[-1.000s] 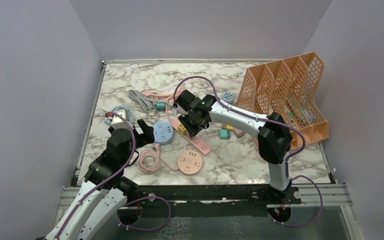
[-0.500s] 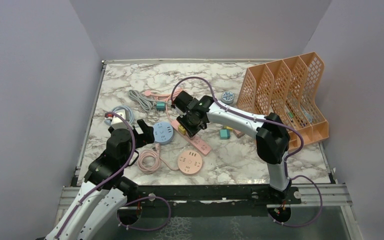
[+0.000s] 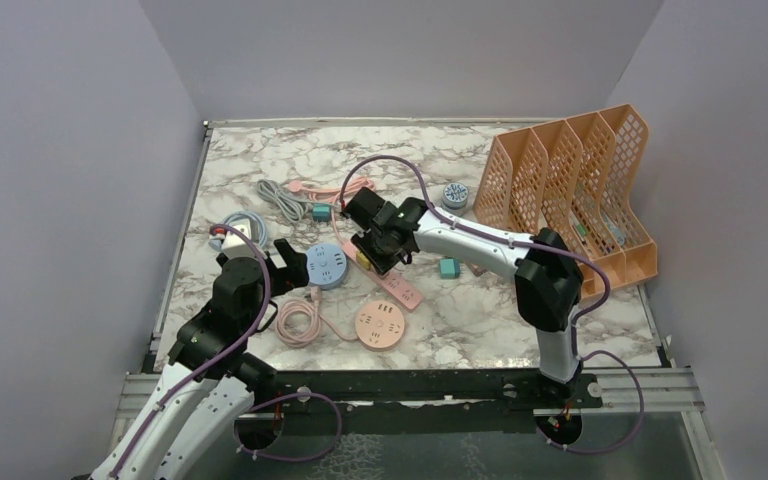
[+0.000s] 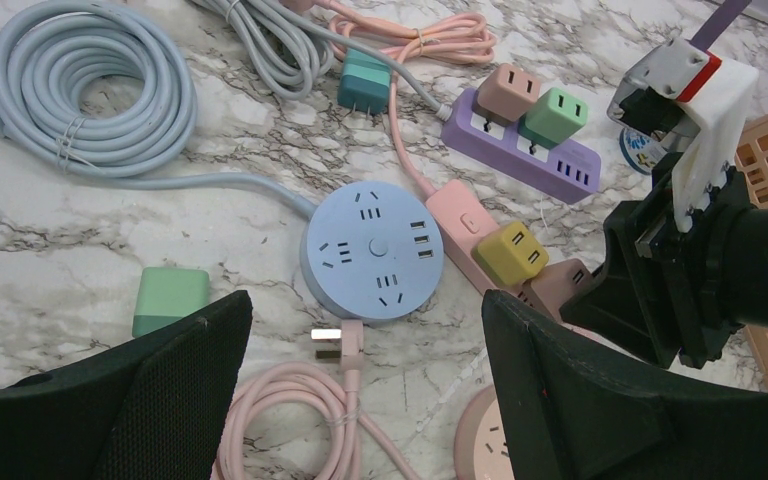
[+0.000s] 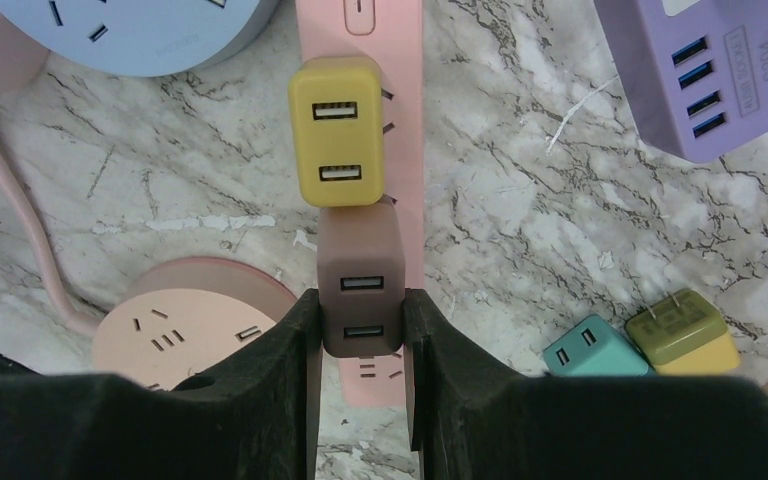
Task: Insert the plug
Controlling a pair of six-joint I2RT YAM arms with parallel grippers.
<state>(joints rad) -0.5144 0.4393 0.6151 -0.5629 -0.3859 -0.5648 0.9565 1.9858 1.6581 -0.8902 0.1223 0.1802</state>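
Observation:
My right gripper (image 5: 360,322) is shut on a brown two-port plug (image 5: 362,280) and holds it over the pink power strip (image 5: 412,120), directly in front of a yellow plug (image 5: 338,130) seated in that strip. I cannot tell whether the brown plug's prongs are in the socket. In the top view the right gripper (image 3: 380,250) is at the table's middle. My left gripper (image 4: 365,330) is open and empty above a pink cable plug (image 4: 345,340) lying next to the blue round socket (image 4: 375,248).
A pink round socket (image 5: 185,330) lies left of the strip. A purple strip (image 4: 525,140) holds two plugs. Teal (image 5: 592,358) and olive (image 5: 682,330) adapters lie to the right. A green adapter (image 4: 170,298), a coiled blue cable (image 4: 90,90) and an orange file rack (image 3: 575,185) are nearby.
My right gripper has shifted slightly to the left along the pink strip with the brown plug in it. The left arm has not moved.

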